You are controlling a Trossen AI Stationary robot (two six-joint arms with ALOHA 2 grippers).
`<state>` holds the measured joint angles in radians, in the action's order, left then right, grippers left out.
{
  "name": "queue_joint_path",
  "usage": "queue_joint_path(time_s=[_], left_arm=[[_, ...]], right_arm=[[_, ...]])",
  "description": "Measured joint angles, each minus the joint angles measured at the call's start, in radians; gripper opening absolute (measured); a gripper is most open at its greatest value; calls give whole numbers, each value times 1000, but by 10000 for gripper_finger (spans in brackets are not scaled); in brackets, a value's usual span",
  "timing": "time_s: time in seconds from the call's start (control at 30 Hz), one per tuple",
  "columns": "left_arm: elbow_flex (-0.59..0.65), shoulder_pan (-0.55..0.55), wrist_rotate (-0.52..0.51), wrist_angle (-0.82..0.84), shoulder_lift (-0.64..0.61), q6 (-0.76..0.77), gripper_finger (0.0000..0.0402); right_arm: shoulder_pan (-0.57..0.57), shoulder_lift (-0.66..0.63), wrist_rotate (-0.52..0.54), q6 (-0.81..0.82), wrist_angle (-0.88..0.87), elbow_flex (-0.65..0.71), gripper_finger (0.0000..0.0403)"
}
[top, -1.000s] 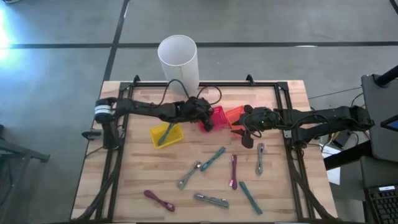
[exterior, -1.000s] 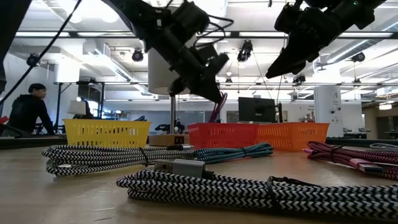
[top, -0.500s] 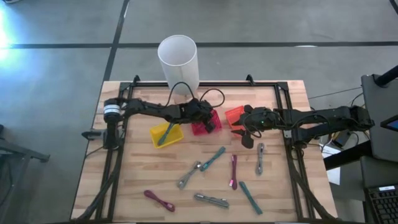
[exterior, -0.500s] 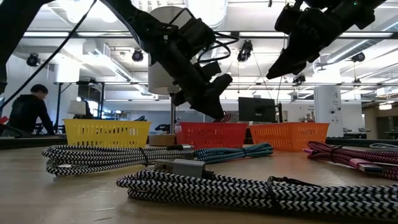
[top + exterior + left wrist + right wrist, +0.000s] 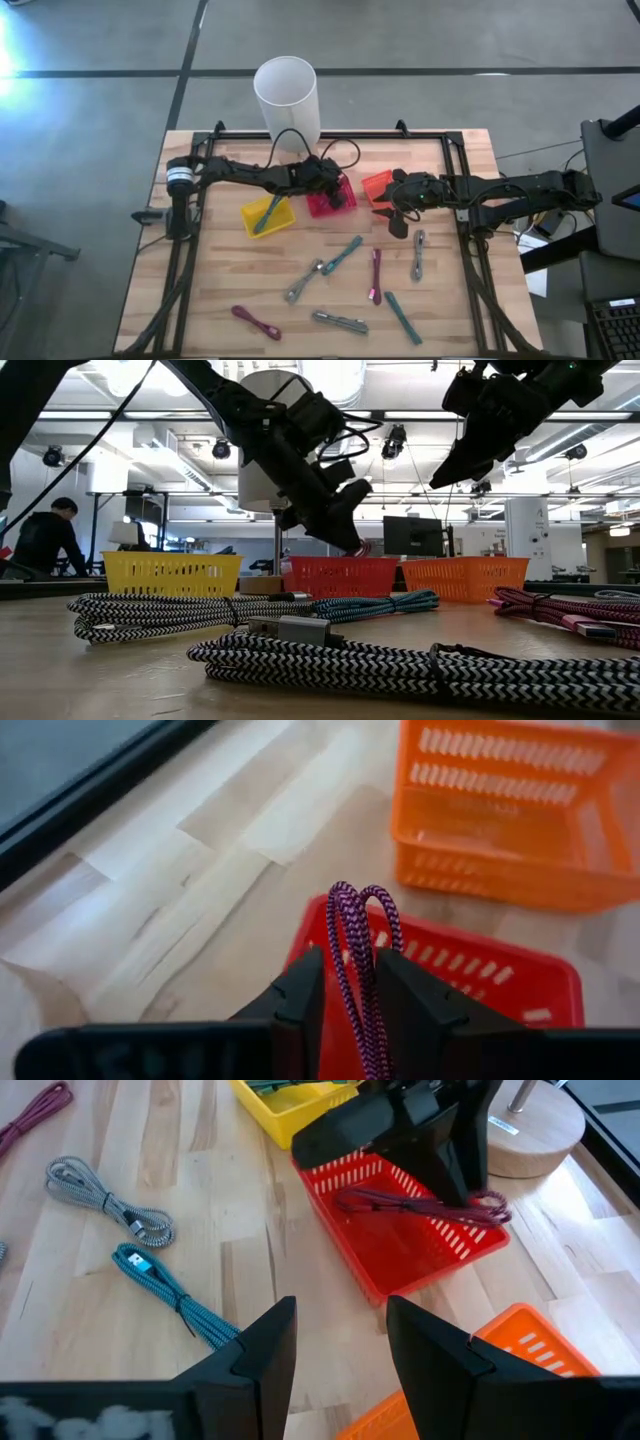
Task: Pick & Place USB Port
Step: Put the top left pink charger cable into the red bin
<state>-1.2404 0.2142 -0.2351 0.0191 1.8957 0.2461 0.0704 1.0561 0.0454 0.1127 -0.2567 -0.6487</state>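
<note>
From above: the left gripper [image 5: 335,192] is over the red basket [image 5: 322,206], near the middle of the table's [image 5: 220,290] far half, with the yellow basket [image 5: 268,216] just beside it on the left-edge side and the orange basket [image 5: 377,184] on the other. The right gripper [image 5: 396,212] sits by the orange basket's near side. Loose cables are scattered toward the near edge: a teal one [image 5: 343,255], a grey one [image 5: 302,280], a maroon one [image 5: 375,274]. A white cylinder [image 5: 287,92] stands on the table behind the red basket.

Down at table height: the left gripper [image 5: 345,525] hangs low above the red basket [image 5: 342,576], and the right gripper [image 5: 462,455] is up high over the orange basket [image 5: 465,578]. Striped cables [image 5: 330,655] fill the foreground. A person [image 5: 42,538] is in the room behind.

Left wrist camera: here's the grip, fingers [image 5: 300,1000] loosening on a purple cable [image 5: 357,955], its loop sticking up between them (right over the red basket [image 5: 520,985]). The orange basket [image 5: 515,810] lies beyond.

Right wrist camera: fingers [image 5: 262,1342] spread apart, holding nothing. Past them the left gripper [image 5: 455,1155] holds the purple cable [image 5: 420,1207] stretched across the red basket [image 5: 400,1240], at about rim height; whether it touches the mesh can't be told. A teal cable [image 5: 165,1295] and a grey one [image 5: 105,1205] lie on the wood.
</note>
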Motion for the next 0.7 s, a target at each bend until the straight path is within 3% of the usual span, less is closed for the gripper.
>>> queue_joint_path(time_s=[0.5, 0.7], left_arm=[[-9, 0, 12, 10, 0, -39, 133], [-86, 0, 10, 192, -3, -45, 133]], right_arm=[[0, 0, 0, 0, -1, 0, 150], [0, 0, 0, 21, -1, 0, 150]])
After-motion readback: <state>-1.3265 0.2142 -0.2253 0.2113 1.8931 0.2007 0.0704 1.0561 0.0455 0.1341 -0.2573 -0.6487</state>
